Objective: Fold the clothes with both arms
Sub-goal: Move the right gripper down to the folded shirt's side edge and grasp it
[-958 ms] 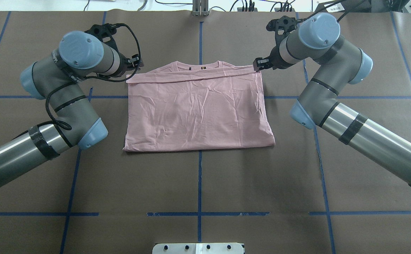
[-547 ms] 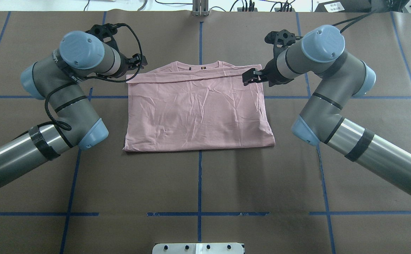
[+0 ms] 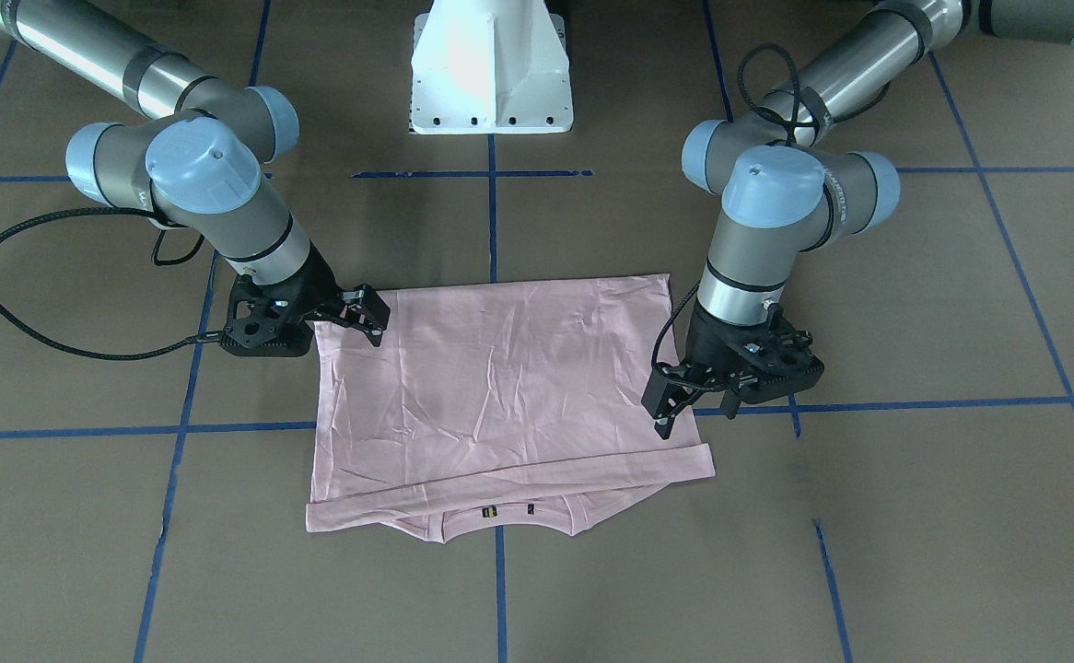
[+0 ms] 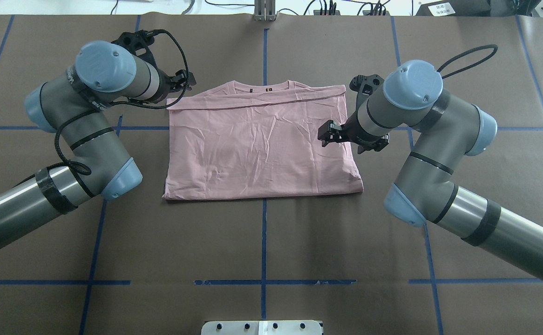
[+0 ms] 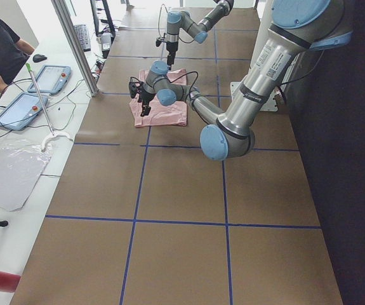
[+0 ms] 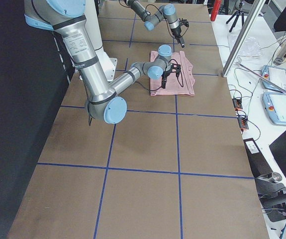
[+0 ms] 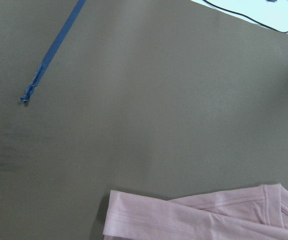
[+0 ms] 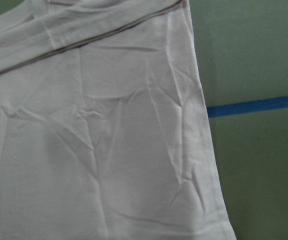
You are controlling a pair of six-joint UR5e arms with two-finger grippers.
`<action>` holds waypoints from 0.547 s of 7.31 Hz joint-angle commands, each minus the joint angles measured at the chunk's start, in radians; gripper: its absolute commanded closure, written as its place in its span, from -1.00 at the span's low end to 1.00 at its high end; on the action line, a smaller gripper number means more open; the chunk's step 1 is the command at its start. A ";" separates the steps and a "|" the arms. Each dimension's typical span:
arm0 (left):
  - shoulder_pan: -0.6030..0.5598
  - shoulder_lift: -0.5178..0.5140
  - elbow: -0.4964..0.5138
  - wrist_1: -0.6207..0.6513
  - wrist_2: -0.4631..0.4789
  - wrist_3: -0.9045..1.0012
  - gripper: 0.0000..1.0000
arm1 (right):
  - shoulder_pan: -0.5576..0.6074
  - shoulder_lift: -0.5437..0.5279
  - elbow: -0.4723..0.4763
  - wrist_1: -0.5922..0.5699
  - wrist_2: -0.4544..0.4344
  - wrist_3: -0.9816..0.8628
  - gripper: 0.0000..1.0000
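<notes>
T-shirt [image 4: 262, 149] flat, brown table [image 4: 262, 242] on every side. Right gripper [image 4: 325, 132] gapes over its side edge; left gripper [image 4: 184, 84] gapes beside a corner.

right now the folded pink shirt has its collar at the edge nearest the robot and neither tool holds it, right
No: the overhead view shows the collar of the pink shirt at the edge farthest from the robot; left tool and right tool hold nothing.

The pale pink T-shirt [image 4: 262, 144] is laid flat, folded into a wrinkled rectangle, plain back up. The left arm [image 4: 90, 139] is held at its far left corner, the right arm [image 4: 430, 139] over its right edge.
</notes>
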State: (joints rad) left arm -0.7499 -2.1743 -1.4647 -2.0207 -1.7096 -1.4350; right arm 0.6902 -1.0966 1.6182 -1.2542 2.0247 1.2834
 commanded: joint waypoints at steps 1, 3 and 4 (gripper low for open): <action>0.037 0.002 -0.003 -0.006 0.002 -0.054 -1.00 | -0.035 -0.057 0.045 -0.069 -0.006 0.033 -1.00; 0.044 0.011 -0.005 -0.006 0.008 -0.056 -1.00 | -0.102 -0.058 0.042 -0.079 -0.052 0.033 -1.00; 0.046 0.011 -0.005 -0.006 0.008 -0.056 -1.00 | -0.106 -0.058 0.045 -0.080 -0.055 0.033 -0.94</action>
State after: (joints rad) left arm -0.7077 -2.1659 -1.4689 -2.0262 -1.7027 -1.4892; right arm 0.6049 -1.1533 1.6600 -1.3298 1.9853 1.3154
